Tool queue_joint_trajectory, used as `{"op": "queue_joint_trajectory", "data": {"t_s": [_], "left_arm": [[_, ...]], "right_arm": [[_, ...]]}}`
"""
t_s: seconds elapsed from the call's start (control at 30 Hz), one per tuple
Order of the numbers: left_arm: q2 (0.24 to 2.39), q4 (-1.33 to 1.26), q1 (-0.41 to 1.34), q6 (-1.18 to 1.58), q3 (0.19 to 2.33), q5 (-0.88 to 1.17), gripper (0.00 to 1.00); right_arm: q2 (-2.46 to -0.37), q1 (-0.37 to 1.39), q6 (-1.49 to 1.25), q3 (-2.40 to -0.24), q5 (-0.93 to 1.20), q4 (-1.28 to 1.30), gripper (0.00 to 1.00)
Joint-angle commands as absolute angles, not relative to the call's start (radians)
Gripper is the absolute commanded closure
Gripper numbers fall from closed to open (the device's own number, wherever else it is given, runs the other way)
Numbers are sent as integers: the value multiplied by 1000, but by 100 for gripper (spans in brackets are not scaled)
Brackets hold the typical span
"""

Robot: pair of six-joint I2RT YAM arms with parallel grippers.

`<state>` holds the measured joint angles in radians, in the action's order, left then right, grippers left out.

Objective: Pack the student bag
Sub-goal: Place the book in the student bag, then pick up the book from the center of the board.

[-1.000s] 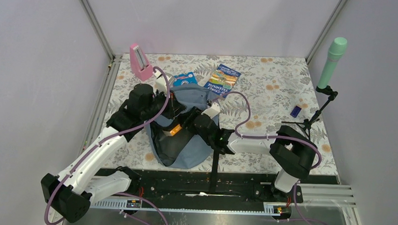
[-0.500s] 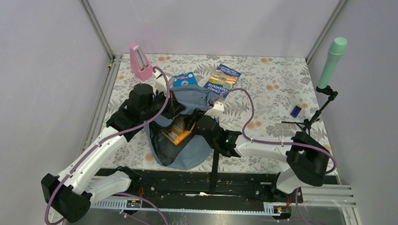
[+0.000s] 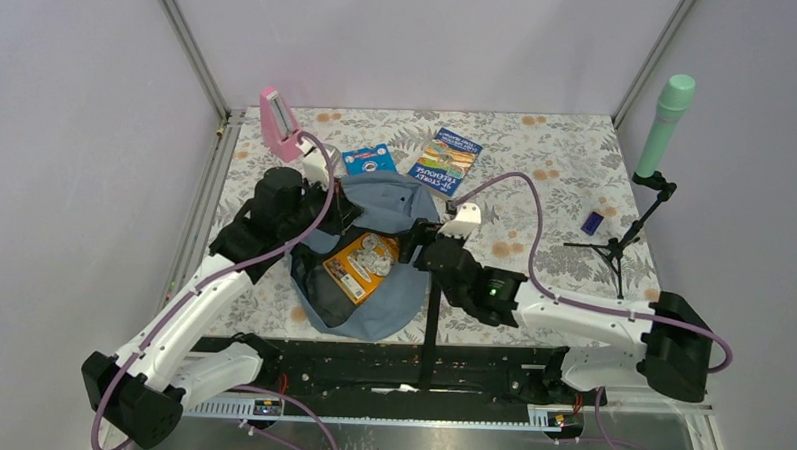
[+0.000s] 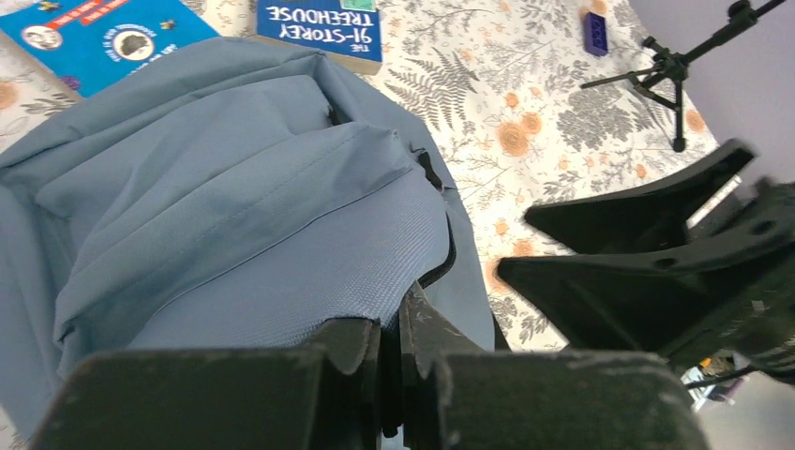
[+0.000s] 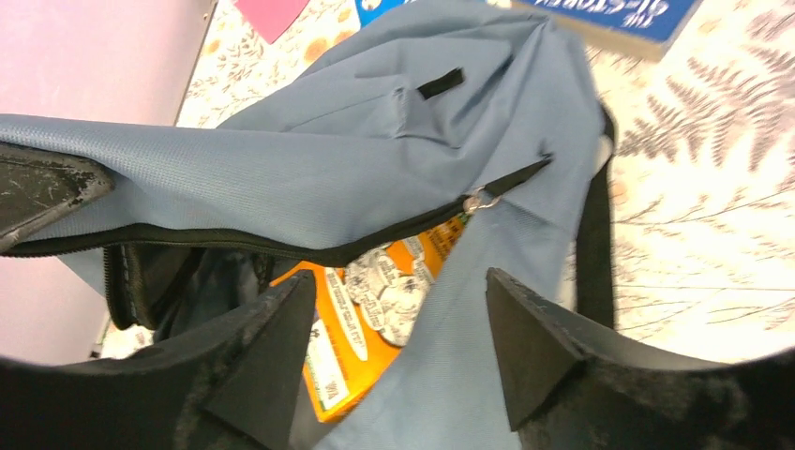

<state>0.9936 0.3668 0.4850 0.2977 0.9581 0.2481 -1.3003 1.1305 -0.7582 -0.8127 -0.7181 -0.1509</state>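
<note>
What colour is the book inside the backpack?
The book is orange with pale cartoon pictures; the top view shows it best.

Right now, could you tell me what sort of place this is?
Probably a robotics lab cell: bare pale walls with a silver metal frame post, a floral-patterned table, and a soft grey-blue fabric backpack staged for packing.

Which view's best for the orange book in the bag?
Top external: the orange book lies in the open bag with nearly its whole cover visible. Right wrist sees it closer, but the bag hides much of it. Left wrist shows only bag fabric, no book.
</note>
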Motion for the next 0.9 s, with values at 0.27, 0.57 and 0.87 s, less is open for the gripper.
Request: {"op": "queue_joint_trajectory", "data": {"t_s": [0.27,0.57,0.87], "left_arm": [[684,342,475,139,950,-111,100],[556,377,474,88,914,-301,100],[624,321,474,8,867,-455,100]], "right_arm": [[-1018,890,-506,-775,-569,155,8],[-1176,662,-356,-957,-258,341,3],[-1570,638,-167,-1313,-252,422,6]]}}
